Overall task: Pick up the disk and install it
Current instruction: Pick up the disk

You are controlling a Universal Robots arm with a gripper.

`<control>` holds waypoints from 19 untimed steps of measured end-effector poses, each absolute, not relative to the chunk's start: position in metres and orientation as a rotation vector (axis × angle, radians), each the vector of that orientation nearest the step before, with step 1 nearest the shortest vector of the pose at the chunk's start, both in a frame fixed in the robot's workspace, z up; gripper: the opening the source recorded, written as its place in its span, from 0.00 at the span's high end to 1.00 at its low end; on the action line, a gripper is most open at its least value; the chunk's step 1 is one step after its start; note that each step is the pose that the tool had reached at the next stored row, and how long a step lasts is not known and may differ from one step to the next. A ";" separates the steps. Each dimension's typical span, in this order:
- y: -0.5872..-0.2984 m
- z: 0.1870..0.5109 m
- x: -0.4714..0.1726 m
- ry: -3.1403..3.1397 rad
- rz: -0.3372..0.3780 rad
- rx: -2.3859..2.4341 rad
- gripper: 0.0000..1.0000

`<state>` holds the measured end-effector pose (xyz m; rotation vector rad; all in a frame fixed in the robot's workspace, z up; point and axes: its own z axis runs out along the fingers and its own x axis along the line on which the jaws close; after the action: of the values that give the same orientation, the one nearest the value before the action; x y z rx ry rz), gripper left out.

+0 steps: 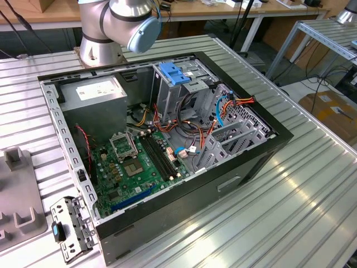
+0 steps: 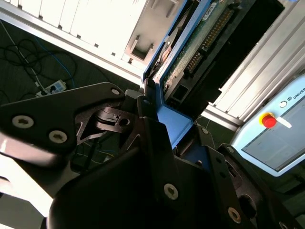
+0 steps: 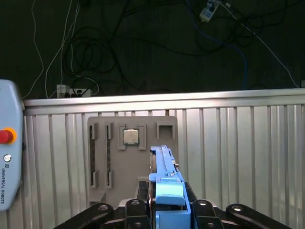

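Pincer (image 3: 167,205), black metal with bolted linkage arms, is clamped tight on the disk (image 3: 164,167), a rectangular silver-grey metal hard drive with blue plastic side rails. It grips the drive on edge, so one blue rail runs straight out between the two fingers (image 3: 143,193). In the second wrist view the pincer (image 2: 169,126) holds the disk (image 2: 193,52) with its green circuit-board underside and connector pins facing the camera. In the first wrist view the held disk is seen over a flat grey slotted fixture plate (image 3: 119,167); it hangs well clear of the plate. A small square silver processor chip (image 3: 130,137) sits in one of the plate's pockets, and a pale blue-grey control tablet with a round red button (image 3: 6,143) stands near the plate. The plate (image 1: 19,206) lies on a ribbed silver metal table (image 1: 290,212). Just to the exterior view's right of the plate lies a small perforated grey metal bracket (image 1: 71,226), and beyond that an open black computer case (image 1: 184,215) holding a green motherboard (image 1: 139,162), a grey metal power-supply box with a white sticker (image 1: 92,95) and, farther from the plate, a flat blue plastic clip (image 1: 174,75).
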<state>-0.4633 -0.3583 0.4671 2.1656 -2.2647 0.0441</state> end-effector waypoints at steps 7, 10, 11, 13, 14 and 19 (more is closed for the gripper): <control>-0.358 0.469 -0.463 -2.265 0.044 2.166 0.63; -0.358 0.469 -0.463 -2.264 0.044 2.166 0.63; -0.358 0.469 -0.463 -2.264 0.044 2.166 0.63; -0.358 0.469 -0.463 -2.264 0.044 2.166 0.63; -0.358 0.469 -0.463 -2.264 0.044 2.166 0.63; -0.358 0.470 -0.463 -2.261 0.044 2.170 0.63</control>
<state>-0.4626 -0.3583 0.4702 2.1696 -2.2609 0.0442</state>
